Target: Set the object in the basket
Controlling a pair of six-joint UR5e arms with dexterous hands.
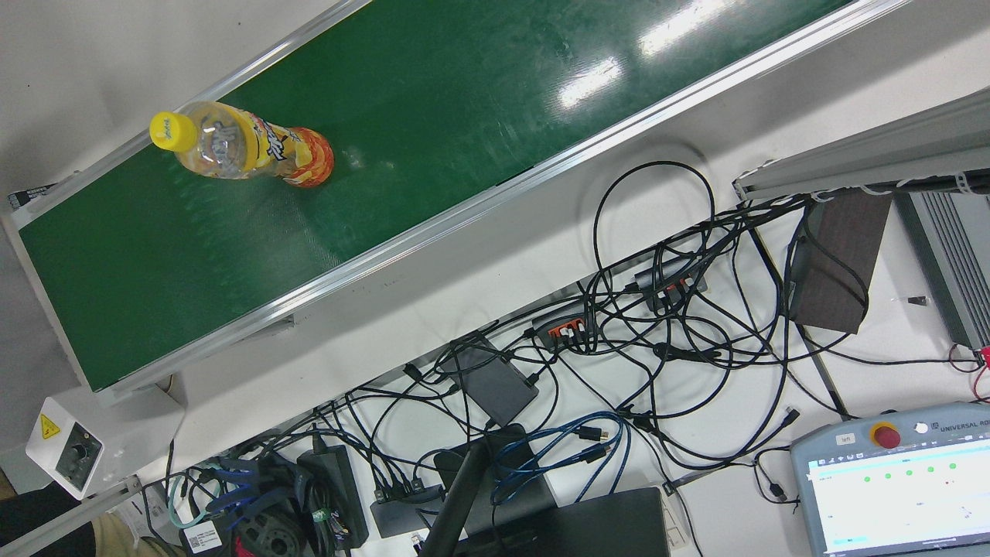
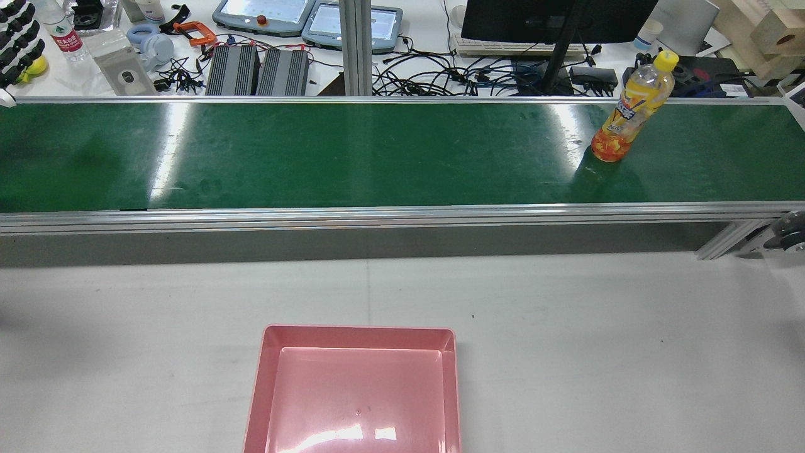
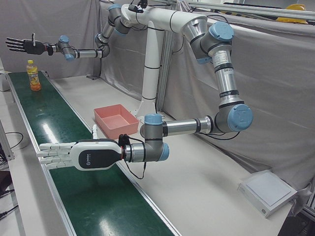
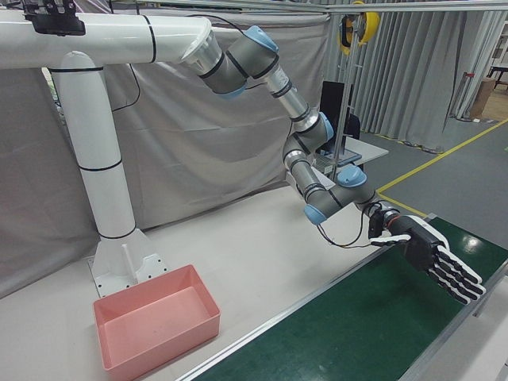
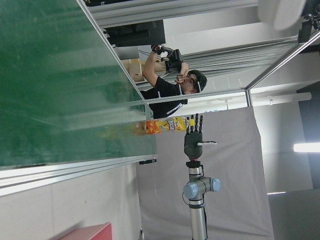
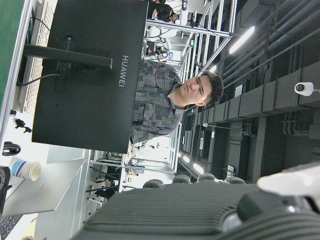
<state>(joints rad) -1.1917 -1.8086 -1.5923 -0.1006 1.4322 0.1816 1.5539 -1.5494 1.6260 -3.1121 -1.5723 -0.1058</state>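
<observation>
Bottle (image 1: pixel 247 151) with a yellow cap stands upright on the green belt (image 1: pixel 464 116) in the front view. The rear view puts it toward the belt's right end, well apart from the empty pink basket (image 2: pixel 358 330) on the counter (image 2: pixel 566 314). In the left-front view the left hand (image 3: pixel 78 155) hovers over the belt, fingers straight and released, holding nothing. The right hand (image 3: pixel 22 45) is beyond the bottle, spread open. The right-front view shows the left hand's fingers extended, empty.
</observation>
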